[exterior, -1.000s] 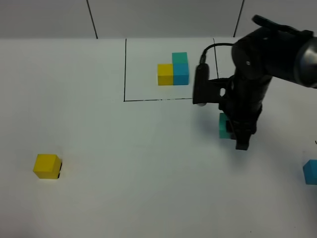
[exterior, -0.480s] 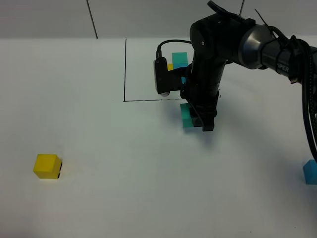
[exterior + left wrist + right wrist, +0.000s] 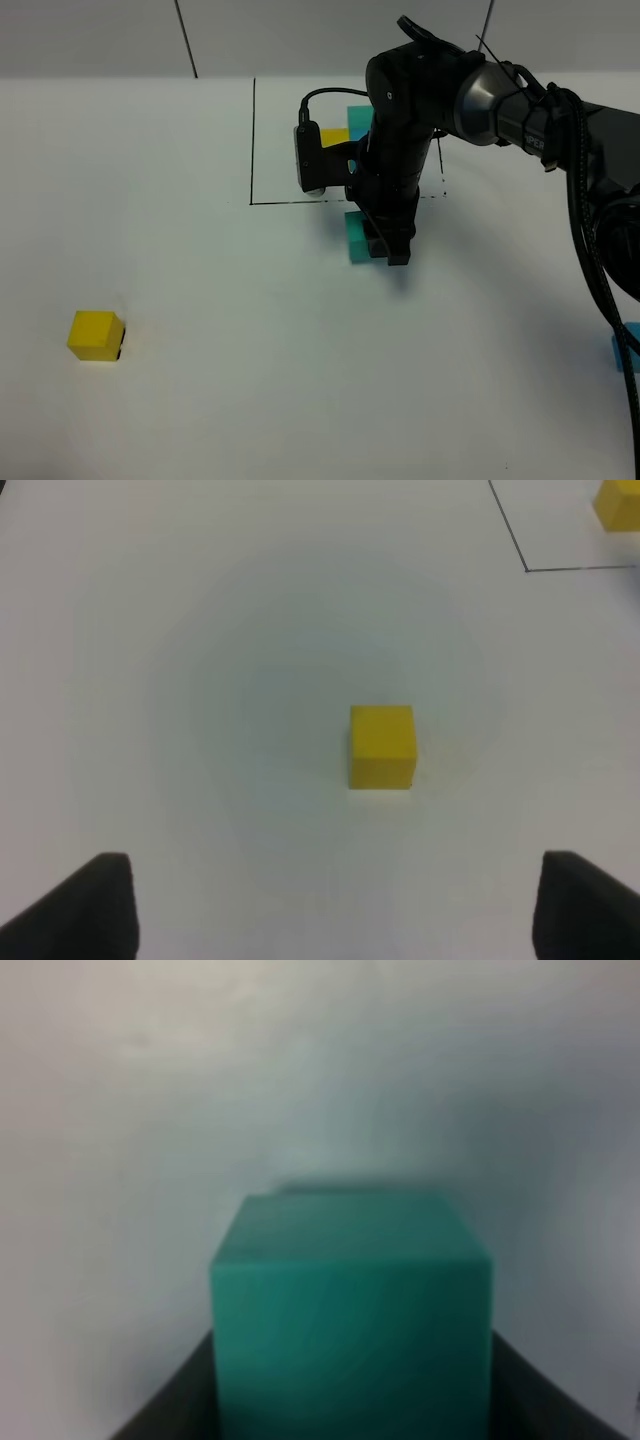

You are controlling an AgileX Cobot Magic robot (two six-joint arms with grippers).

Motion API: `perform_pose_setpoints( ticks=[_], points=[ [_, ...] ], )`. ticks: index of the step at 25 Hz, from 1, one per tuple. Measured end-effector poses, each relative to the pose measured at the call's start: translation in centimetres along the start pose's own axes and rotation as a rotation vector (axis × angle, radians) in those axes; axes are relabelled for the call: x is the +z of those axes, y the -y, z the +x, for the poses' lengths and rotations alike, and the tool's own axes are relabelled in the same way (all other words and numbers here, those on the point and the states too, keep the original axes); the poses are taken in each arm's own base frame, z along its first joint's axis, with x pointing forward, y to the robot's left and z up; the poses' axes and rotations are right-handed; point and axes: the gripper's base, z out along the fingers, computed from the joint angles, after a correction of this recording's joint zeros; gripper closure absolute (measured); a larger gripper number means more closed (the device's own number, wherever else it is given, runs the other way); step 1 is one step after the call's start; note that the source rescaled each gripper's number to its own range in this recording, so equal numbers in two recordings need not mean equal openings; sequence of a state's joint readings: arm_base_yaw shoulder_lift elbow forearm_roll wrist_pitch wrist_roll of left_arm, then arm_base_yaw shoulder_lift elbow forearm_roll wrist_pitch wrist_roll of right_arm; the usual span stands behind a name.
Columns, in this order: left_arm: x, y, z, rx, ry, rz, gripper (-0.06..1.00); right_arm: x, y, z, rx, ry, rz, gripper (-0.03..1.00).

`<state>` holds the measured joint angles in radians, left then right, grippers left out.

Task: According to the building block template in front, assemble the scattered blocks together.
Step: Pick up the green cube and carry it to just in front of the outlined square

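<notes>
My right gripper (image 3: 385,245) is shut on the teal-green cube (image 3: 356,240), held just in front of the black frame's near line. In the right wrist view that cube (image 3: 350,1310) fills the space between the dark fingers (image 3: 170,1400). The template (image 3: 340,136) sits inside the black frame (image 3: 253,140), and my arm hides most of it. The yellow cube (image 3: 95,335) lies alone at the near left. In the left wrist view it (image 3: 382,745) lies ahead of my open left gripper (image 3: 335,900), clear of both fingertips. The sky-blue cube (image 3: 622,352) peeks in at the right edge.
The right arm and its cable (image 3: 600,260) stretch across the right side of the white table (image 3: 220,400). A corner of the black frame (image 3: 525,568) and the template's yellow cube (image 3: 620,502) show in the left wrist view.
The right arm has swung left with the teal-green cube, from right of the frame to just in front of its near line, now covering the template. The yellow cube has not moved.
</notes>
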<state>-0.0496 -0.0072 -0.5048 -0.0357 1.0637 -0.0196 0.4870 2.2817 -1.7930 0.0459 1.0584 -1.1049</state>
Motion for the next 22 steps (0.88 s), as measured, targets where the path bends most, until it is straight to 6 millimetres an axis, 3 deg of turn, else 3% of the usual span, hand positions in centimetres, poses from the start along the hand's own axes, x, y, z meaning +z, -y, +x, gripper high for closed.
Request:
perform_pose_setpoints(
  ticks=[22],
  points=[
    [0.0,0.0,0.0,0.0,0.0,0.0,0.1,1.8,0.9,1.2,0.078,0.039,-0.023,0.96]
  ],
)
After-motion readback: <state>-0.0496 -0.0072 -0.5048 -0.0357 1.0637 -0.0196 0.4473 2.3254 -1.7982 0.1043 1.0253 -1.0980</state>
